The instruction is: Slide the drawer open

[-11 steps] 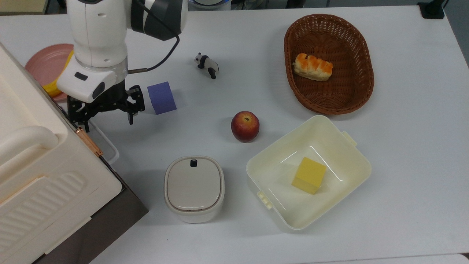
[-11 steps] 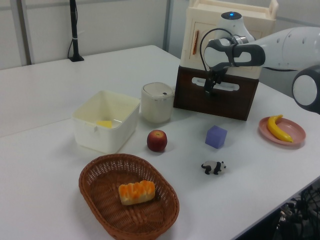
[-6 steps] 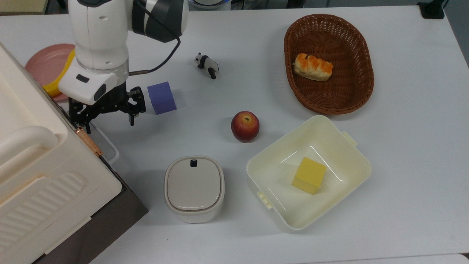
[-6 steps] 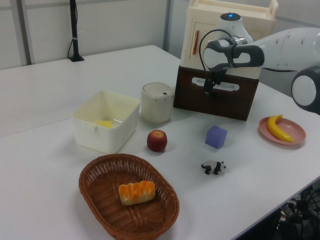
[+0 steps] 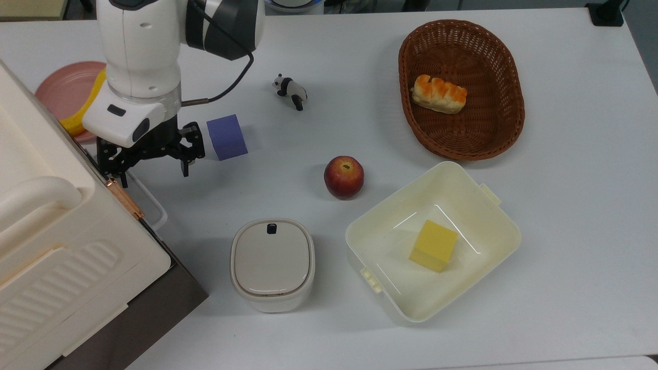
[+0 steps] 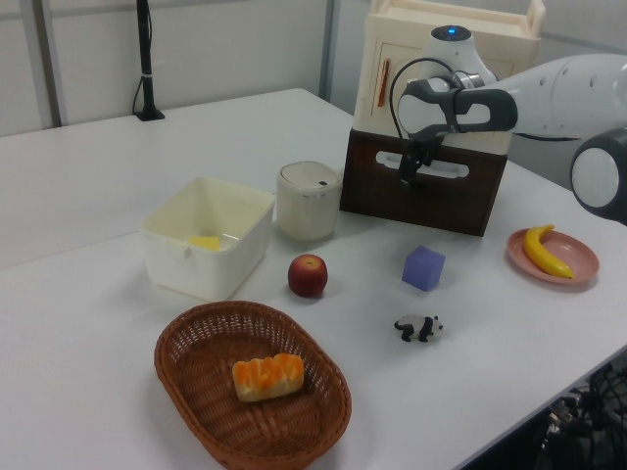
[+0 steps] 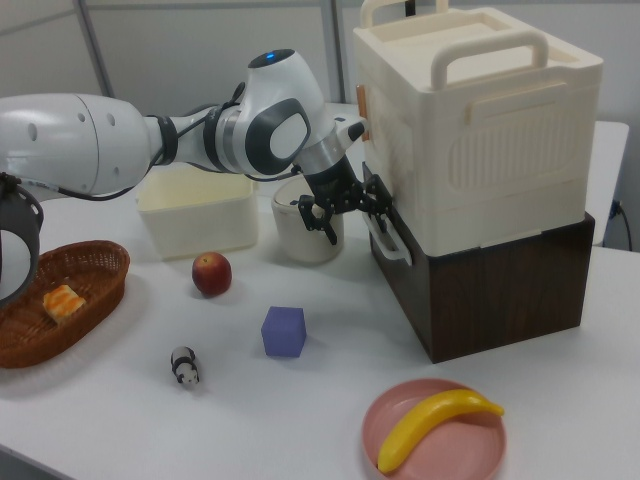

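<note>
The end effector, fingers apart, straddles the white handle of the closed drawer on the bench.

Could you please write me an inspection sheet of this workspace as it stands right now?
Surface: white table, dry and unmarked where bare.
Job's things: the drawer is shut, its dark brown front flush under the cream cabinet; white loop handle on the front.
Clutter: purple cube, panda figure, apple, lidded cream canister, cream tub holding a yellow block, wicker basket with bread, banana on a pink plate.
Grippers: gripper open, at the handle.
Cables: black cable looped along the arm's wrist.
Surroundings: black stand at the table's far edge.
</note>
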`<state>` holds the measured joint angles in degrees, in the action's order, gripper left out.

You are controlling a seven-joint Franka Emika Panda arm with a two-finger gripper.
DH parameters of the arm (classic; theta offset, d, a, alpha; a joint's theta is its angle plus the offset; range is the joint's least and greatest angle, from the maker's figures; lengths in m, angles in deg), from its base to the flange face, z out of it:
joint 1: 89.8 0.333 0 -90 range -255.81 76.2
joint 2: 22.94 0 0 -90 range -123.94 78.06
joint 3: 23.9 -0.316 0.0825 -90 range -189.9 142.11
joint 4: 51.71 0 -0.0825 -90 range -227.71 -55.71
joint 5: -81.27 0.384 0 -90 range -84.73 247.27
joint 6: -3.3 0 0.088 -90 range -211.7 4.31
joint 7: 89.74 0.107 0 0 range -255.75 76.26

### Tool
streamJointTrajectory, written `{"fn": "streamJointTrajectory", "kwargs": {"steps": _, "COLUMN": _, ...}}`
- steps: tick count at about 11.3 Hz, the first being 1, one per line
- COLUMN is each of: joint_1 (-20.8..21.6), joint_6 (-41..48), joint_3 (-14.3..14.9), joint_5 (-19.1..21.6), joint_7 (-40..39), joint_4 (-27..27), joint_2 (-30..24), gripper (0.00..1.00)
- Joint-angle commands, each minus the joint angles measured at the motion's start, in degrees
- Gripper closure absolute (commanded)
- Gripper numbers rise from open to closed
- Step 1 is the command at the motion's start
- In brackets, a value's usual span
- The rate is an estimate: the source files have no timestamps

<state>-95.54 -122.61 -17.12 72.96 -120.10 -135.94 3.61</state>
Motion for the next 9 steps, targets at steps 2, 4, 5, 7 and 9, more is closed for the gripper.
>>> {"fn": "streamJointTrajectory", "kwargs": {"steps": 2, "joint_1": 0.0, "joint_6": -5.0, "joint_3": 0.6, "joint_5": -1.2, "joint_7": -0.8, "joint_4": 1.2, "joint_2": 1.6, "gripper": 0.05}}
{"fn": "streamJointTrajectory", "kwargs": {"steps": 4, "joint_1": 0.0, "joint_6": -5.0, "joint_3": 0.7, "joint_5": -1.1, "joint_7": -0.7, "joint_4": 1.2, "joint_2": 1.7, "gripper": 0.25}}
{"fn": "streamJointTrajectory", "kwargs": {"steps": 5, "joint_1": 0.0, "joint_6": -5.0, "joint_3": 0.7, "joint_5": -1.1, "joint_7": -0.6, "joint_4": 1.2, "joint_2": 1.7, "gripper": 0.33}}
{"fn": "streamJointTrajectory", "kwargs": {"steps": 7, "joint_1": 0.0, "joint_6": -5.0, "joint_3": 0.6, "joint_5": -1.0, "joint_7": -0.4, "joint_4": 1.2, "joint_2": 1.7, "gripper": 0.42}}
{"fn": "streamJointTrajectory", "kwargs": {"steps": 9, "joint_1": 0.1, "joint_6": -5.0, "joint_3": 0.6, "joint_5": -0.8, "joint_7": -0.3, "joint_4": 1.2, "joint_2": 1.7, "gripper": 0.43}}
